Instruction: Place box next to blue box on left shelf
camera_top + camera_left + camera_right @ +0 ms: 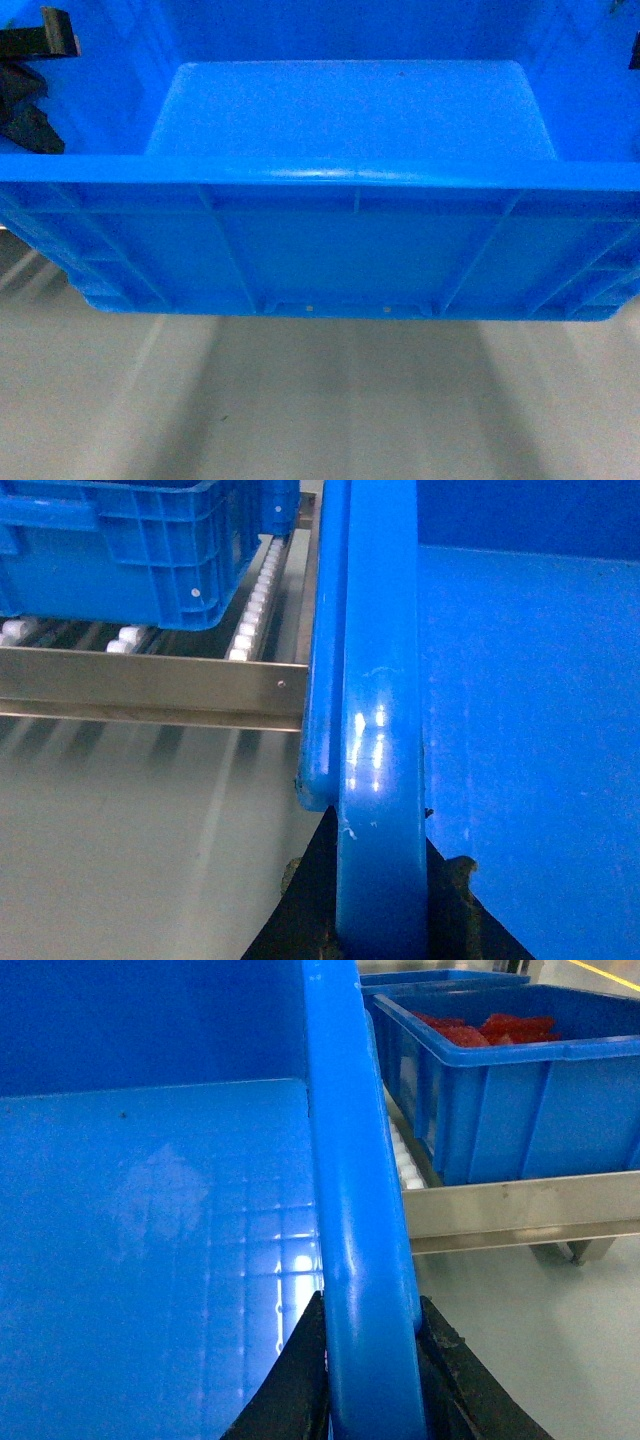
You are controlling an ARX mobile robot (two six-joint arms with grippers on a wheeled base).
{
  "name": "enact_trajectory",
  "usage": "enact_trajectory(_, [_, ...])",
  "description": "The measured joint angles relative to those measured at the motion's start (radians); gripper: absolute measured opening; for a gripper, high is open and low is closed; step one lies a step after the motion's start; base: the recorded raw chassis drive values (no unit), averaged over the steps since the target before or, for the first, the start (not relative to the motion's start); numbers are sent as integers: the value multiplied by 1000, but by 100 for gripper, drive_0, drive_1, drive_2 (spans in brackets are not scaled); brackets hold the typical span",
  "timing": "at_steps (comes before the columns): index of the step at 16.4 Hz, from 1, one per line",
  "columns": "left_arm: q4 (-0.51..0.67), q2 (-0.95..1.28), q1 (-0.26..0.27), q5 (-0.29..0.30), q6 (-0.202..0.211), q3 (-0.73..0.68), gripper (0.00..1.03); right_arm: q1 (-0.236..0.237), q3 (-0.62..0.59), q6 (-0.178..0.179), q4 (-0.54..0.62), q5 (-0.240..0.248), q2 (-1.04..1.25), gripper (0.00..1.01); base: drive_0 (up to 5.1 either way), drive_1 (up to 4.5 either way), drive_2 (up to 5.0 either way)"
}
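Head view: the box [340, 180] fills the upper frame, lifted over grey floor [320, 400]; not shelved yet.

Left wrist view: left hand [380, 910] at bottom centre, clamped across the box's rim; left shelf [150, 685] with its blue box [120, 550] upper left, placement pending.

Right wrist view: right hand [370, 1380] at bottom centre, clamped on the opposite rim; another blue crate [500, 1080] upper right.

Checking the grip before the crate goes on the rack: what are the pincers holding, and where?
Both hold the empty blue crate: left pincer clamps its left rim, right pincer its right rim.
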Motion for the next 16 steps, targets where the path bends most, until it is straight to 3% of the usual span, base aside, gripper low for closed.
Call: enact_trajectory(16, [-2,0,0,0,0,0,8,0,0,1,-2,0,1,16,10,438,-417])
